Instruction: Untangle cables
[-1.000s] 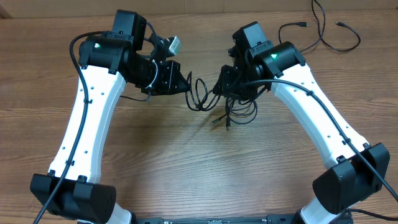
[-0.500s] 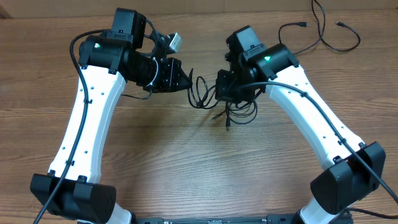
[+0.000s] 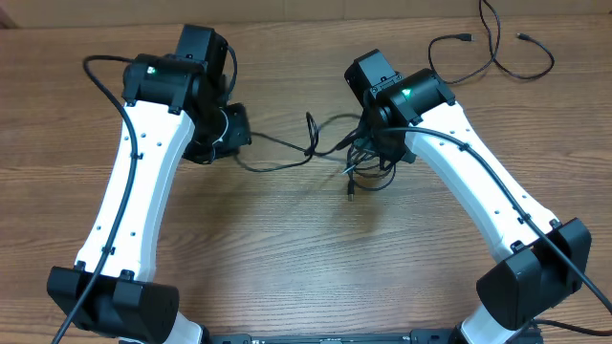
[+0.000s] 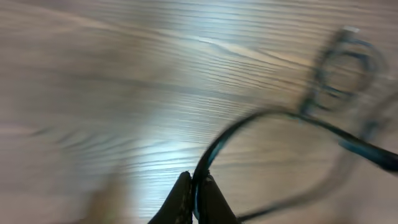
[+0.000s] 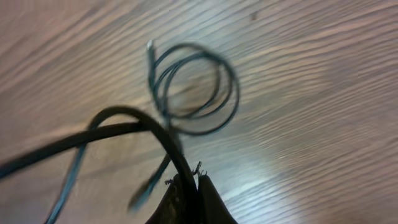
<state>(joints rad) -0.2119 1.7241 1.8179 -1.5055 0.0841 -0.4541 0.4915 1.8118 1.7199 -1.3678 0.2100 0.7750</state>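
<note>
Our left hand (image 4: pixel 194 190) and right hand (image 5: pixel 189 186) each pinch the cables (image 4: pixel 249 117) tight. If we pull too hard, the tangle (image 3: pixel 368 170) could get tighter.

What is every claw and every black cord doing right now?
left claw: shut, pinching the held cord.
right claw: shut on the held cord, above the tangle.
held cord: runs in a slack curve from the left claw towards the tangle.
tangle: bunched in loops on the table, beside the right arm.
loose cords: lying wavy at the far right, untouched.
</note>
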